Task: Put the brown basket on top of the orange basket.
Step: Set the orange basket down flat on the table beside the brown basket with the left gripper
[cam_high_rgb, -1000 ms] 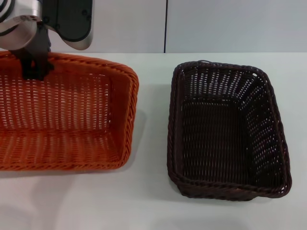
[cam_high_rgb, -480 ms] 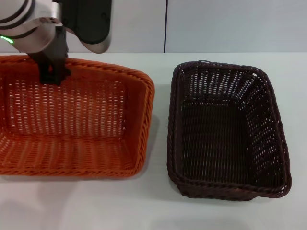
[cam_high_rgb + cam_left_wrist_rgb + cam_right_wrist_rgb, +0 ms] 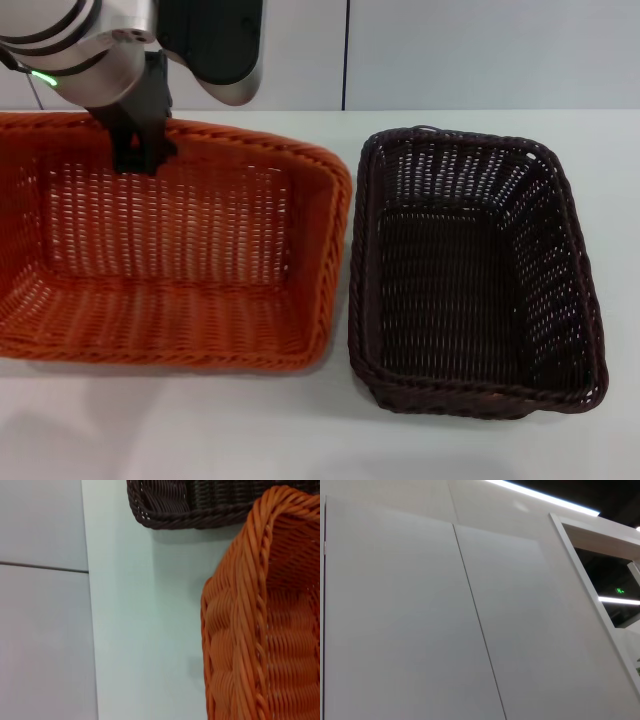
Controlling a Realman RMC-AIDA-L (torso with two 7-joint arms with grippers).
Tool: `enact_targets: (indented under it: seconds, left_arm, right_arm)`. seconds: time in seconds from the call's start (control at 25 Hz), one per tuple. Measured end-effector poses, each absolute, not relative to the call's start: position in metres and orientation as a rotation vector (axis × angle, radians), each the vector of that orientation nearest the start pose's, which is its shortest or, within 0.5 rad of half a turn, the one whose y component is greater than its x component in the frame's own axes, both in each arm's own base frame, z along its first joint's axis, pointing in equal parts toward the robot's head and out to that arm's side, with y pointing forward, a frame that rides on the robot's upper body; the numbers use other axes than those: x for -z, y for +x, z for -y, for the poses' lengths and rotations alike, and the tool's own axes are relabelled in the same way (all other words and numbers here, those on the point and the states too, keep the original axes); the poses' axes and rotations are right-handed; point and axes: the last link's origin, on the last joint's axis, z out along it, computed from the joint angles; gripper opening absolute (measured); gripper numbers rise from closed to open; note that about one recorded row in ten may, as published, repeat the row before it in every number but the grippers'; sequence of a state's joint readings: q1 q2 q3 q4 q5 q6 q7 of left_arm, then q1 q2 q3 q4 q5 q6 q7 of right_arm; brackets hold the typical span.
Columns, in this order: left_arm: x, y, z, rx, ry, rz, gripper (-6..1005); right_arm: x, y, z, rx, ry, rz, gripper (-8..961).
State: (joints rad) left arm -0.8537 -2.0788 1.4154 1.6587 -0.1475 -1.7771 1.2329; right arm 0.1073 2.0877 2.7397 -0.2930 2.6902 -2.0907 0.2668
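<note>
Since the frame half a second back, the orange basket (image 3: 170, 250) has slid toward 3 o'clock with my left gripper (image 3: 138, 150); its near-right corner now sits just beside the brown basket (image 3: 470, 270), where a wider strip of table showed before. I see the left gripper clamped on the orange basket's far rim, at about 11 o'clock in the head view, dark fingers (image 3: 140, 145) straddling the braided edge, one inside the wall and one behind it. That basket looks tilted, far rim raised, open side turned toward me; I cannot tell whether its near edge rests on the white table (image 3: 300, 430). In the left wrist view I read the orange basket's braided corner (image 3: 260, 630) close up, with an end of the brown basket (image 3: 200, 505) beyond it and bare table (image 3: 145, 630) between them. The brown basket lies flat at 3 o'clock, untouched, unmoved. My right gripper is out of sight; its wrist camera faces mostly pale wall panels (image 3: 420, 620).
</note>
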Motion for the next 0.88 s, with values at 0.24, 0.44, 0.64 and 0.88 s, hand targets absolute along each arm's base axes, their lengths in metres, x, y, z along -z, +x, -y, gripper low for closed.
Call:
enact_targets:
  seconds: [0.24, 0.44, 0.64, 0.88]
  left_arm:
    - [-0.059, -0.069, -0.38, -0.977, -2.459, -0.387, 146]
    - [-0.05, -0.063, -0.378, -0.949, -2.494, -0.411, 147]
    - [-0.047, -0.059, -0.378, -0.924, -2.513, -0.418, 149]
    - [-0.041, -0.056, -0.378, -0.907, -2.523, -0.413, 151]
  right_arm:
    - [-0.068, 0.376, -0.118, -0.781, -0.72, -0.363, 666]
    - [-0.068, 0.376, -0.117, -0.78, -0.719, -0.363, 665]
    - [-0.068, 0.376, -0.117, -0.78, -0.719, -0.363, 665]
    - [-0.068, 0.376, -0.117, -0.78, -0.719, -0.361, 666]
